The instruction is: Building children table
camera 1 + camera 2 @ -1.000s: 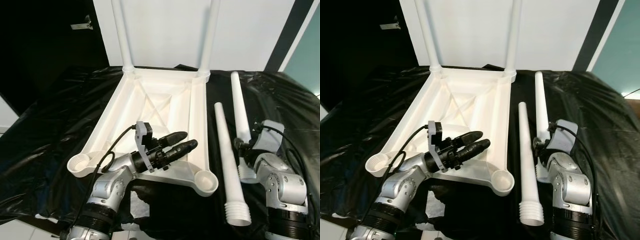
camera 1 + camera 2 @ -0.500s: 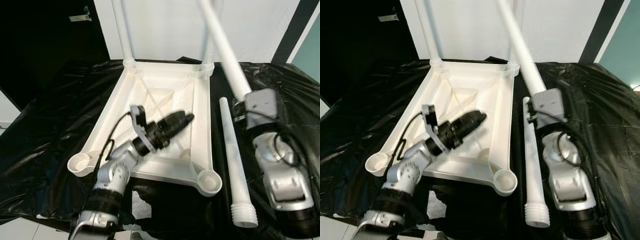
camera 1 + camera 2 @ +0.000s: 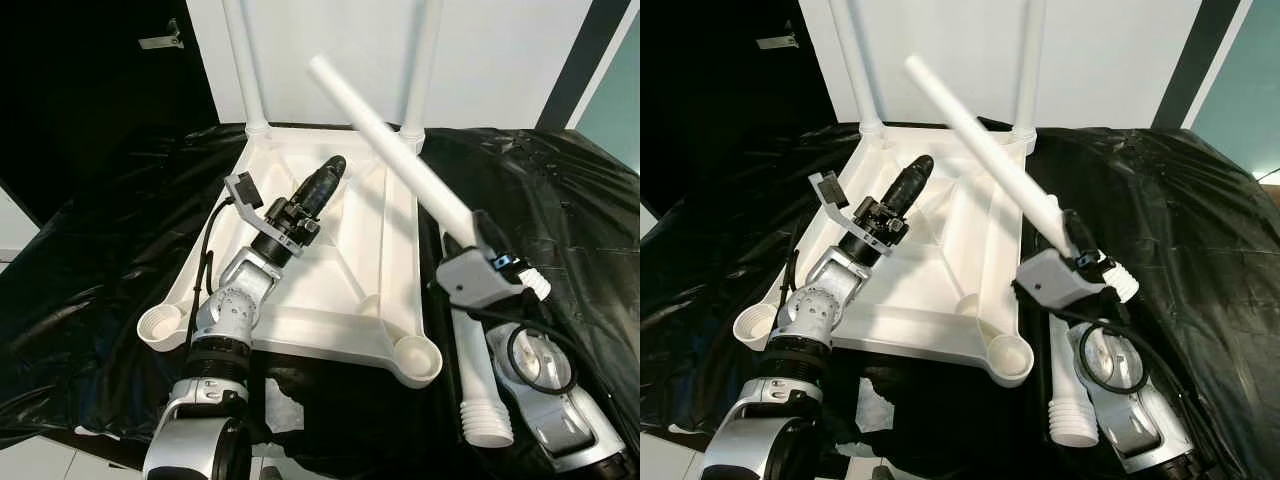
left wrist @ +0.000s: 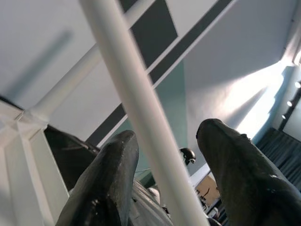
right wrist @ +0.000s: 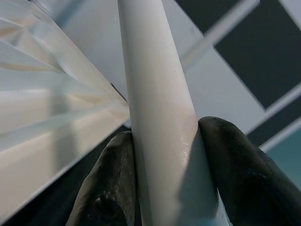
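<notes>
We see a white plastic children's table top (image 3: 330, 270) lying upside down on a counter covered with black plastic sheeting (image 3: 110, 220). Two white legs already stand upright in its far corner sockets, the left one (image 3: 243, 65) and the right one (image 3: 422, 65). The two near corner sockets, left (image 3: 160, 326) and right (image 3: 418, 358), are open cups with nothing in them.

Our right pincer (image 5: 164, 160) is closed on a third white table leg (image 3: 390, 150), its two black fingers (image 5: 113, 183) pressed against either side of the tube. The leg is held tilted in the air, its thin end pointing up and toward the robot's left over the table top, while its ribbed thick end (image 3: 532, 284) sticks out just behind the wrist.

A fourth leg (image 3: 478, 395) lies loose on the sheeting just beside the table top's right edge, with its ribbed wide end toward us and partly hidden under the right arm.

Our left pincer (image 3: 328, 172) is raised over the middle of the underside, pointing toward the far right corner. In the left wrist view its fingers (image 4: 108, 179) stand apart and grip nothing, with the tilted leg crossing in front of them.
</notes>
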`<state>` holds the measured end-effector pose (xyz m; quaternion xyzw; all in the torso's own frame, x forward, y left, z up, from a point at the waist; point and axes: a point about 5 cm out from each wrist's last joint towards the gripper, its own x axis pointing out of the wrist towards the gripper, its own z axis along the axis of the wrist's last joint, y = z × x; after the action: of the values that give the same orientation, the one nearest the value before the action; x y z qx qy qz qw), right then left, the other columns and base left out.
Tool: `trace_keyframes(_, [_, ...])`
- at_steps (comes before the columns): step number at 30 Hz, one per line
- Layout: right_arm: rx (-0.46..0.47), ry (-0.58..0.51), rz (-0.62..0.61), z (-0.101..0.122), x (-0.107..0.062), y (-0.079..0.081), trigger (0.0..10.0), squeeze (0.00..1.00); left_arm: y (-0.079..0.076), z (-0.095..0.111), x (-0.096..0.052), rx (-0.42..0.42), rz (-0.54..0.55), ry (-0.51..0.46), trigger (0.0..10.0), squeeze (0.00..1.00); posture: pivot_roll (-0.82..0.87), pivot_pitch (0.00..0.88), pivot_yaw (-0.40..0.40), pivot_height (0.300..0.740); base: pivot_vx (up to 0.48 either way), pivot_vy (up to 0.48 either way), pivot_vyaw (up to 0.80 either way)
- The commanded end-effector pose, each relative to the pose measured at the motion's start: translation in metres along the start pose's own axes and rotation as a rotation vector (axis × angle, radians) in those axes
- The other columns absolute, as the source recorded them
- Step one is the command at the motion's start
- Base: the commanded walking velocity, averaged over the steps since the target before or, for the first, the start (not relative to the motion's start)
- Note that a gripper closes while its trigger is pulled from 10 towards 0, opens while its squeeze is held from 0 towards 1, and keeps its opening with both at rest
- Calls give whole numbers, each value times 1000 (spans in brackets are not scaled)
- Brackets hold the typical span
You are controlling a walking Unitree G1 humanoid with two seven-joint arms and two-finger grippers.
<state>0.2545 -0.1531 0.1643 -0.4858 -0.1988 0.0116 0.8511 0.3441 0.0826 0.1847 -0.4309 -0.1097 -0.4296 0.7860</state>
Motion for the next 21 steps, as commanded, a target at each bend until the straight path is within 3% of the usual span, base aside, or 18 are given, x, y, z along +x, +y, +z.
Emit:
trace_keyframes(1, [-42,-41,9,2,-3,5,0,0,1,2,3,-9,15,-16,10000,0,-83,0,46,740,0,0,0])
trace_keyframes(6, [-128,-116,35,4,-10,13,0,0,3,0,9,-41,44,-28,10000,0,-82,0,46,740,0,0,0])
trace_keyframes(14, [-142,-130,39,1,-11,18,0,0,1,-1,14,-85,44,-55,10000,0,-77,0,44,740,0,0,0])
trace_keyframes(21, [-191,-174,20,3,-11,18,0,0,6,-11,16,-37,87,24,10000,0,-78,0,44,740,0,0,0])
